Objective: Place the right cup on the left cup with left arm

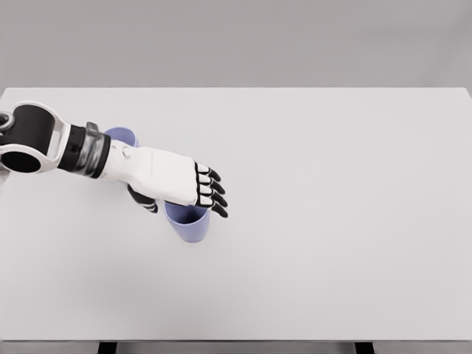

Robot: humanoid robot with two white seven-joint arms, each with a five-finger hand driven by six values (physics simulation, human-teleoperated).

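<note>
Right cup, a lavender-blue plastic tumbler [188, 223]: upright on the white table [332, 221], left of centre, its rim under the left hand [173, 181]. White-shelled hand with black fingers [212, 193] curled over the rim, thumb at the near side; grasp not yet closed on it. Left cup, matching lavender tumbler [122, 136]: behind the wrist, largely hidden
</note>
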